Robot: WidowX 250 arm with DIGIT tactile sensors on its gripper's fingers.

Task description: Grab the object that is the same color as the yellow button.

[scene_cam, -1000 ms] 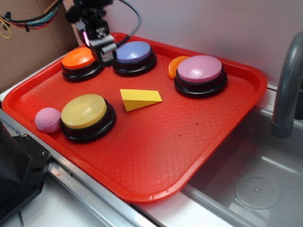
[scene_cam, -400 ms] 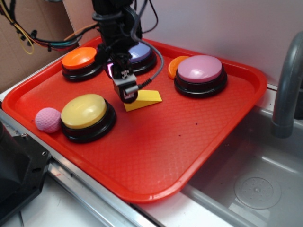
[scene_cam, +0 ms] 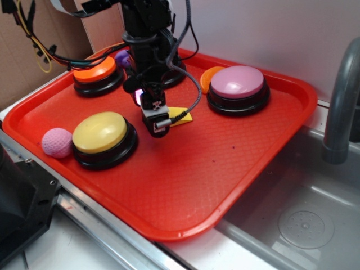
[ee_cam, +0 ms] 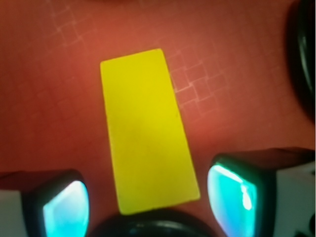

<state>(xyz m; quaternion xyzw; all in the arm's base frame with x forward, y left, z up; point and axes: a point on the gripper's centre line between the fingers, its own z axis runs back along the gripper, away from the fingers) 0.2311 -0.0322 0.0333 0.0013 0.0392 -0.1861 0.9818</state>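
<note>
The yellow wedge block (ee_cam: 145,131) lies flat on the red tray (scene_cam: 185,180). In the exterior view only its right tip (scene_cam: 181,117) shows behind the arm. My gripper (scene_cam: 158,125) is low over the wedge and open. In the wrist view my gripper (ee_cam: 148,200) straddles the block's near end, one fingertip (ee_cam: 64,207) on the left and the other on the right, each with a gap to the block. The yellow button (scene_cam: 101,133), a yellow dome on a black base, stands to the left of the gripper.
A pink textured ball (scene_cam: 57,142) rests left of the yellow button. An orange button (scene_cam: 97,72) is at the back left, a purple button (scene_cam: 125,57) is mostly hidden behind the arm, and a pink button (scene_cam: 237,84) with an orange disc (scene_cam: 208,77) beside it is at the back right. A sink (scene_cam: 304,219) and a grey faucet (scene_cam: 340,107) lie to the right.
The gripper has dropped almost straight down onto the wedge, which it now straddles. The wedge has not moved.
</note>
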